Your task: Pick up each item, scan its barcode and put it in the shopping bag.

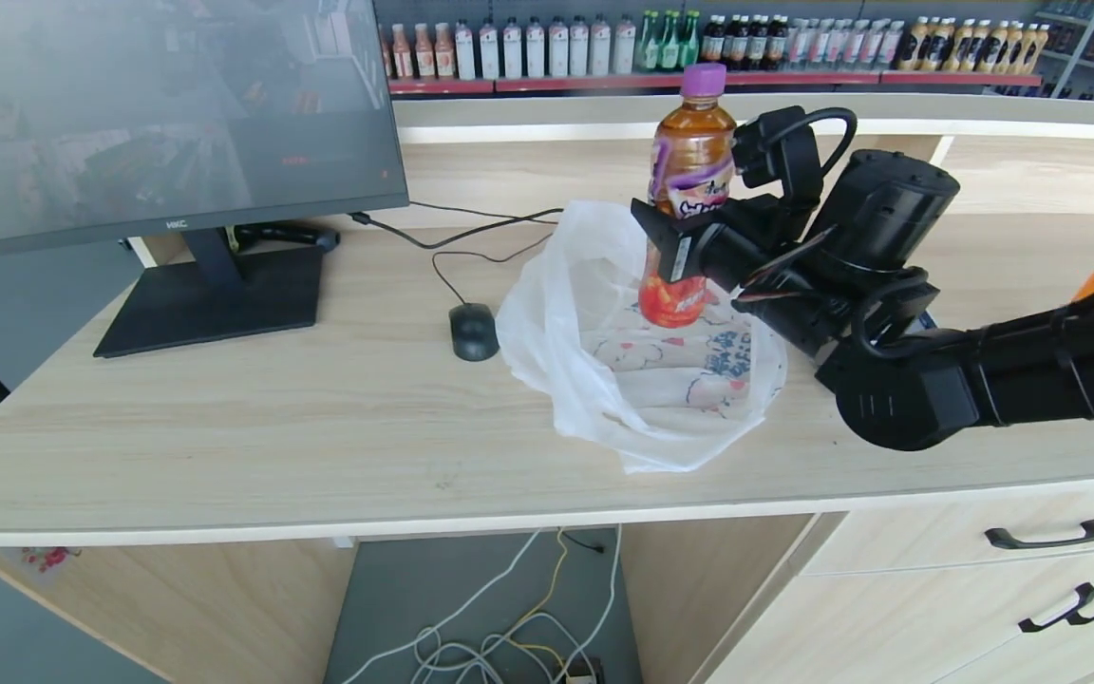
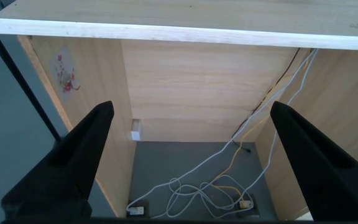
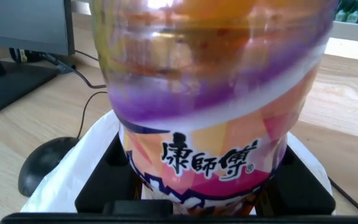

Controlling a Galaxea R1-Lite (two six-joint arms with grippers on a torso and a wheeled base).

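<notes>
Now right gripper holds bottle upright over bag.

Bottle: clear plastic, amber drink, purple cap, purple-and-orange label. Upright, lifted over the bag's mouth, clamped in the right gripper.
Shopping bag: thin white plastic, crumpled, open, lying on the counter. Pink-and-blue print shows, possibly an item inside.

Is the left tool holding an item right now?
No, the left tool is open, with nothing between its fingers except a far view of cables under the counter.
</notes>
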